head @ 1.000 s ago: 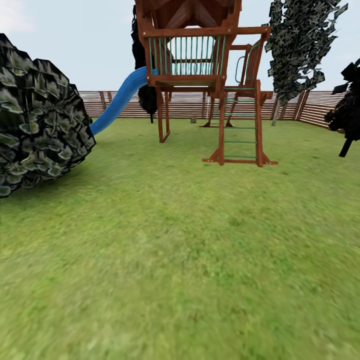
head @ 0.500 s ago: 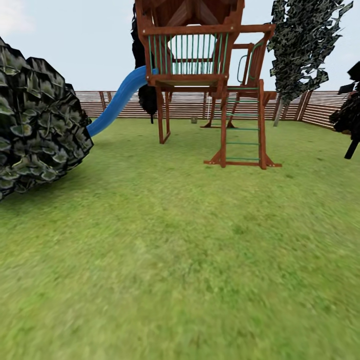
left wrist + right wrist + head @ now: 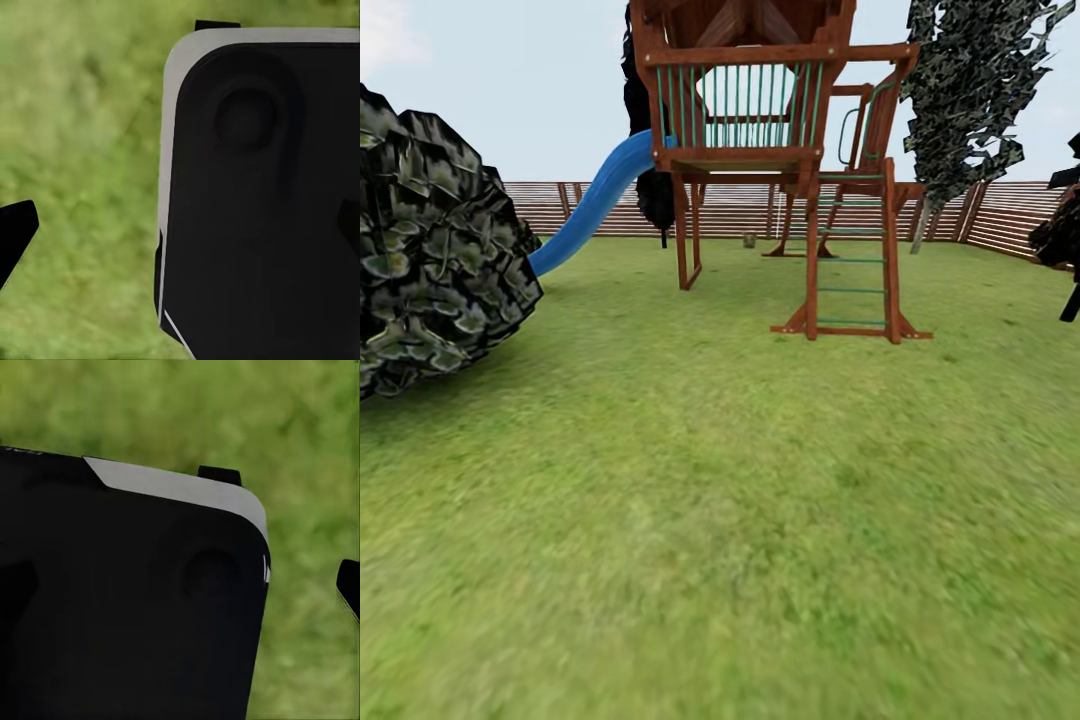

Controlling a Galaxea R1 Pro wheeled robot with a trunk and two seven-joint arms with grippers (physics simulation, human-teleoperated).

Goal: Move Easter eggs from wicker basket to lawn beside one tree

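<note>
A small brownish thing (image 3: 748,240) stands far off on the lawn (image 3: 720,520), beyond the wooden play tower (image 3: 760,160) and near the fence (image 3: 730,208); it may be the wicker basket, but it is too small to tell, and no eggs can be made out. The task looks barely begun, the robot apparently well short of it. A pale-trunked tree (image 3: 960,100) rises by the fence at right, a dark bush (image 3: 430,260) at left, a blue slide (image 3: 595,200) between. How far either gripper's fingers are open cannot be told.

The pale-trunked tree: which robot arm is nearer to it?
Right, probably: the tree stands far ahead on the right side; both arms are held low over the lawn, far short of it.
</note>
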